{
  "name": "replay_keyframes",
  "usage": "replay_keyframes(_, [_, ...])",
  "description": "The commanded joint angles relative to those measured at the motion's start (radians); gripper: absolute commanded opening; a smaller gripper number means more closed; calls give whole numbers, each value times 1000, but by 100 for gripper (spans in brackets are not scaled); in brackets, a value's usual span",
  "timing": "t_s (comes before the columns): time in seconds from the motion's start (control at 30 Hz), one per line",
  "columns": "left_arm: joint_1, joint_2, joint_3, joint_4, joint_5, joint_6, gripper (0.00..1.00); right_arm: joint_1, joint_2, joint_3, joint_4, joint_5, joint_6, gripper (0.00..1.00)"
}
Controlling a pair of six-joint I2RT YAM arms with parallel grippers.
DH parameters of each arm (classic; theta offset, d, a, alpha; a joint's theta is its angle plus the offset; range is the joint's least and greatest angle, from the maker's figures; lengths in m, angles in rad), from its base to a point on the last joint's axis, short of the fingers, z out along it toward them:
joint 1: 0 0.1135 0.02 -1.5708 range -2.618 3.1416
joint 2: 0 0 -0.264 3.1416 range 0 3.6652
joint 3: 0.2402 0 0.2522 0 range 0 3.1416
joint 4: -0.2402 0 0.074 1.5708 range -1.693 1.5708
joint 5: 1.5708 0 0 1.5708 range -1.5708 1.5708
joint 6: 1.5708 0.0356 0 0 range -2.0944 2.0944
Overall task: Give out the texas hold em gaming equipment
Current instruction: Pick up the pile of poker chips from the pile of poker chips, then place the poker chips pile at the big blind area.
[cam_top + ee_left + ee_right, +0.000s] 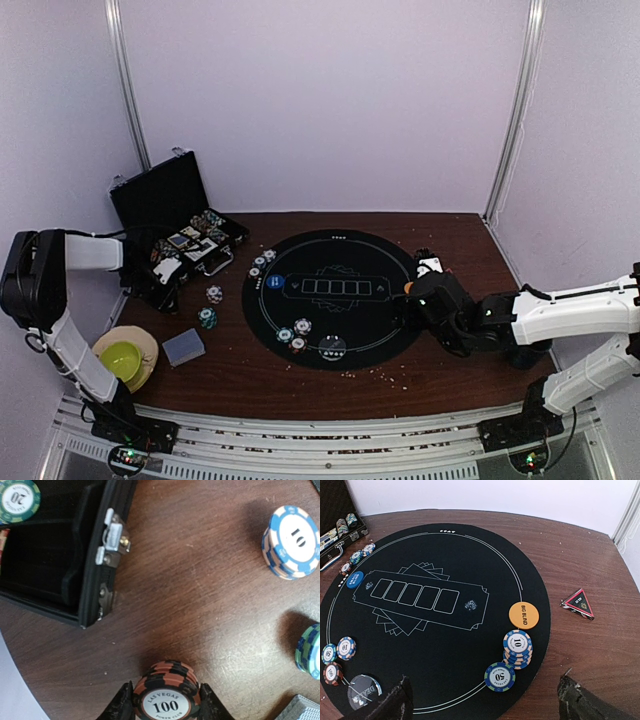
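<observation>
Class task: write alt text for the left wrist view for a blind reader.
The left gripper is shut on a stack of red-and-black 100 chips over the brown table. A corner of the black case is upper left; a blue-and-white 10 stack upper right.

You can read "LAS VEGAS 100 POKER CLUB" on the red-black chip (166,702) at 6 o'clock in the left wrist view, "10" on the blue chip (292,540) at 2 and "20" on the green chip (17,500) at 10. On the mat (445,645), the orange disc (524,615) at 3 says "BIG BLIND". Near 5, the blue stack (517,644) reads "10" and the blue-green chip (500,676) reads "50".
</observation>
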Motion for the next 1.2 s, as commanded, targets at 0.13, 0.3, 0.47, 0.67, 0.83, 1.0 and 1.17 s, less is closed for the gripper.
replay_keyframes(0.13, [7,-102,20,-25,0,18,19,-1,-1,22,5,7,-7,100])
replay_keyframes(0.3, [-12,-124,59,-73,22,26,17,-2,-7,18,8,10,-4,100])
replay_keyframes(0.47, [-136,-125,129,-114,17,3,15,-1,-3,16,9,21,-2,100])
replay_keyframes(0.67, [-375,-24,292,-185,30,-46,15,-2,-4,16,5,46,5,100])
replay_keyframes(0.83, [-556,104,471,-241,35,-53,16,-3,-20,7,3,79,16,100])
replay_keyframes(1.0, [-687,245,662,-298,83,-22,16,-3,-64,-13,9,114,26,100])
replay_keyframes(1.17, [-782,407,853,-335,101,15,16,-3,-111,-35,20,149,29,100])
